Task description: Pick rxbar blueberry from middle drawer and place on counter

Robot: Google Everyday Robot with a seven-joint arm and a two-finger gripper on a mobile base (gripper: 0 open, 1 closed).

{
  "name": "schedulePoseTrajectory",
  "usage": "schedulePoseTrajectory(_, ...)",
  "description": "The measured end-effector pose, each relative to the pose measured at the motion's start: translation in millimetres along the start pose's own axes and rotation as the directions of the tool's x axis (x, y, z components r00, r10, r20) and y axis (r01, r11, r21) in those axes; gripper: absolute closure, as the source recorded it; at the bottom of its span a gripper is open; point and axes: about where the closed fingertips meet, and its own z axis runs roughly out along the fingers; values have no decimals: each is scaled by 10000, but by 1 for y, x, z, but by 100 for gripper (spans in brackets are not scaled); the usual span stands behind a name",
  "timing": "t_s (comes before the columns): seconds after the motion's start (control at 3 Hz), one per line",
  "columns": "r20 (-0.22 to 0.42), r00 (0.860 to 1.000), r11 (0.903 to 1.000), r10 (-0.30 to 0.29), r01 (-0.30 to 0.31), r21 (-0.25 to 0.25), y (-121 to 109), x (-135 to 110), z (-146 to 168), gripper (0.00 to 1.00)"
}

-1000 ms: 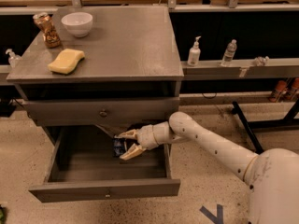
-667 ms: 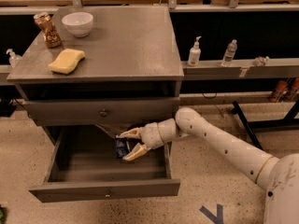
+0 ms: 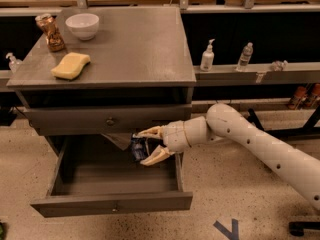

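- At the bottom of the frame I see the middle drawer (image 3: 112, 203) pulled open.
- At centre frame, over the drawer's right rear, my gripper (image 3: 141, 147) has its fingers (image 3: 156, 157) part spread and clamped on the rxbar blueberry (image 3: 137, 149).
- Just above, a closed top drawer (image 3: 75, 120) overhangs.
- At upper left, the counter (image 3: 135, 49) carries a sponge (image 3: 71, 65), a bowl (image 3: 82, 25) and a can (image 3: 50, 32).

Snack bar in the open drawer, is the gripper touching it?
Touching. The camera view shows the gripper over the drawer, its two fingers clamping the snack bar from above and below.
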Motion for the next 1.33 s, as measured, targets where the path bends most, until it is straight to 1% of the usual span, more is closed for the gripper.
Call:
schedulePoseTrajectory(0.33,-920,9957,9968,-52,124,785,-36,-63,-65,100)
schedulePoseTrajectory(0.67,-1855,9823,9936,256,-46,1124,-88,-118,-110,100)
schedulePoseTrajectory(1.0,-2322,9707,9908,622,-320,1317,-125,-145,-123,100)
schedulePoseTrajectory(1.33,-2690,9541,9779,1317,-806,1929,-177,-151,-118,100)
